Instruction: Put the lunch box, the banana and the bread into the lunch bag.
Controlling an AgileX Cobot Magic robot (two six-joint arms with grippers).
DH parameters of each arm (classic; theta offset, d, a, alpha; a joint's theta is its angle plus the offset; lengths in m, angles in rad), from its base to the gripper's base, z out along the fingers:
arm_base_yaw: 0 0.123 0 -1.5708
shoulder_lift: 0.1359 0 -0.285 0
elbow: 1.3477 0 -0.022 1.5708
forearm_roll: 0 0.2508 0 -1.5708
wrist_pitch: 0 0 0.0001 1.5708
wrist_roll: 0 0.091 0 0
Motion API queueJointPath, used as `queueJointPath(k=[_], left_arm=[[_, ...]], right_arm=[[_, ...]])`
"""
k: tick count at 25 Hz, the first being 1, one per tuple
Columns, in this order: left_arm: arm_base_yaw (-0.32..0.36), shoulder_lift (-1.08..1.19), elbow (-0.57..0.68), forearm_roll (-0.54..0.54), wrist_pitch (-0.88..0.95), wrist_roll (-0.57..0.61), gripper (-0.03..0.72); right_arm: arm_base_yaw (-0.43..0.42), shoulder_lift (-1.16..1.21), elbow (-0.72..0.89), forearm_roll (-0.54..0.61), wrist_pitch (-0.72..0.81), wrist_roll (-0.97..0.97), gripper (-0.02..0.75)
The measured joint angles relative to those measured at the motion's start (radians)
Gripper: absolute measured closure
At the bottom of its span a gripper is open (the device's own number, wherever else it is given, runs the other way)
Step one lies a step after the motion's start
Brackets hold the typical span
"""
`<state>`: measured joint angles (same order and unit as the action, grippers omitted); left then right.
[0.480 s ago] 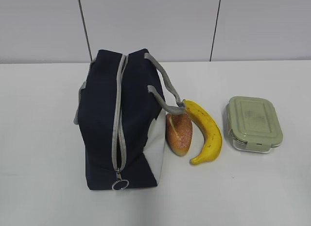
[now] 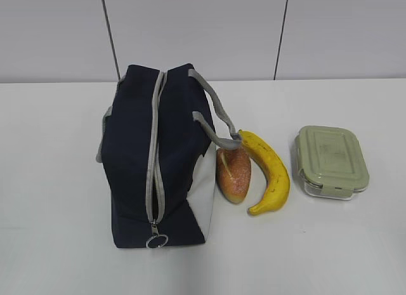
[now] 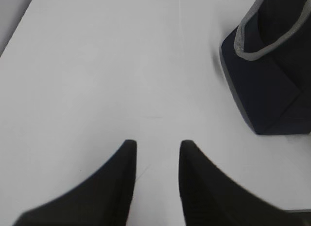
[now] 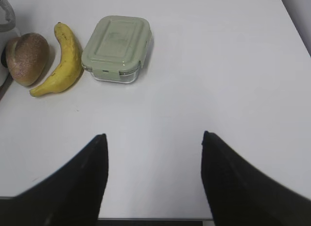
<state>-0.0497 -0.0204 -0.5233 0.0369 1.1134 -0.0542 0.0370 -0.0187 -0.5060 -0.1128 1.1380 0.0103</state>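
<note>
Exterior view: the bag [image 2: 158,162] stands unzipped on the table [image 2: 51,181]; bread [image 2: 233,173] touches its white side, the banana [image 2: 269,171] is just beside, the box [image 2: 331,162] is apart. No grippers are visible.

Left wrist: the left gripper [image 3: 157,158] is apart and empty; the bag, cut off, is ahead-right.

Right wrist: the right gripper [image 4: 154,153] is wide apart and empty; the box, banana and bread lie ahead-left.

No writing, label, brand or number can be read anywhere. The lunch box [image 4: 116,48] lid has faint raised moulding, too indistinct to read, and the lunch bag [image 2: 158,162] beside it shows no print.
</note>
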Motion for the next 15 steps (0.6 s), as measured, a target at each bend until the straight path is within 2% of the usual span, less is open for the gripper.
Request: queueJointPath(k=[7, 15], left_arm=[[0.000, 0.038, 0.000, -0.004, -0.005, 0.000, 0.453], [0.000, 0.347, -0.123, -0.031, -0.013, 0.000, 0.452]], right_arm=[[0.000, 0.000, 0.000, 0.000, 0.000, 0.000, 0.287], [0.000, 0.000, 0.000, 0.000, 0.000, 0.000, 0.287]])
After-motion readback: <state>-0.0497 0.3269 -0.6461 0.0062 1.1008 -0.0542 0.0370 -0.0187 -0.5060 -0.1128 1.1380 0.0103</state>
